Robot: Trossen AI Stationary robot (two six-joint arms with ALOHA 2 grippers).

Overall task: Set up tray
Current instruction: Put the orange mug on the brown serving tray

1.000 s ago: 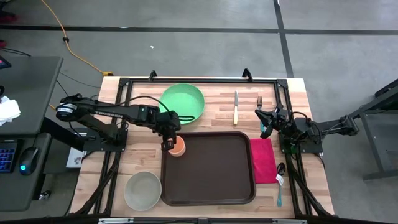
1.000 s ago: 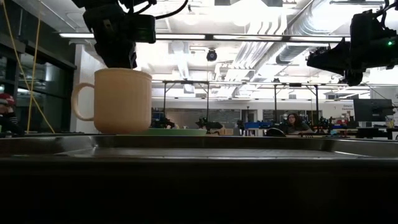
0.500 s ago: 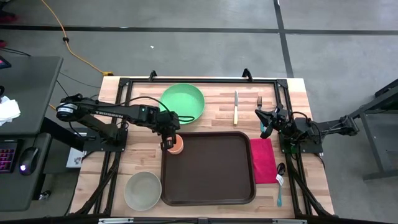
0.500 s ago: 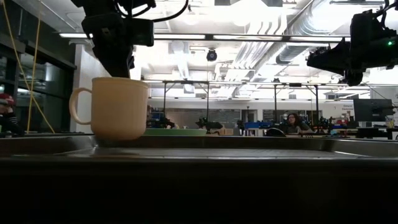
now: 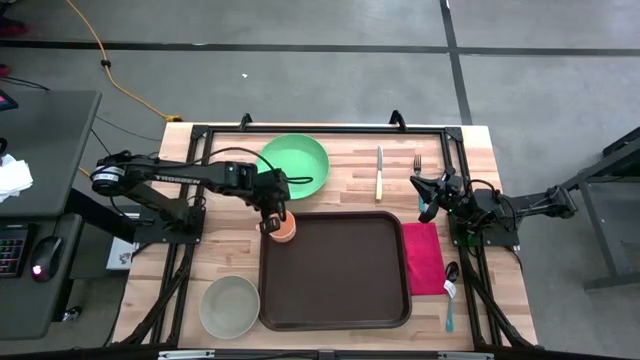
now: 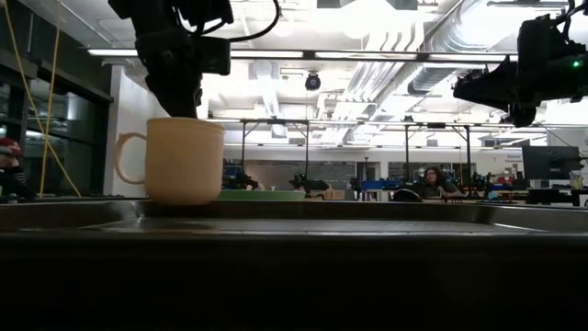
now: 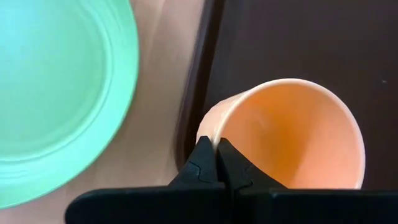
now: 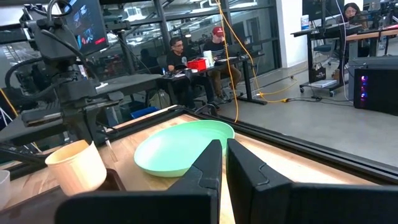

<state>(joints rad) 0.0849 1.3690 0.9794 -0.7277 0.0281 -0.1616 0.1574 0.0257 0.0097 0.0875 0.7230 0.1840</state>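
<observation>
The tray, a smooth dark brown plastic rectangle with rounded corners and a raised rim, lies at the middle of the pale wood-plank tabletop. Over its far left corner the left pincer is clamped on the rim of a peach mug with a loop handle. The arm's link reads "TROSSEN". The right pincer, fingers together, hovers near a fork.

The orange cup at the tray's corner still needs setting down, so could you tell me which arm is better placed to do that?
The left: its gripper is already shut on the cup at the tray corner. The right gripper waits near the fork.
</observation>
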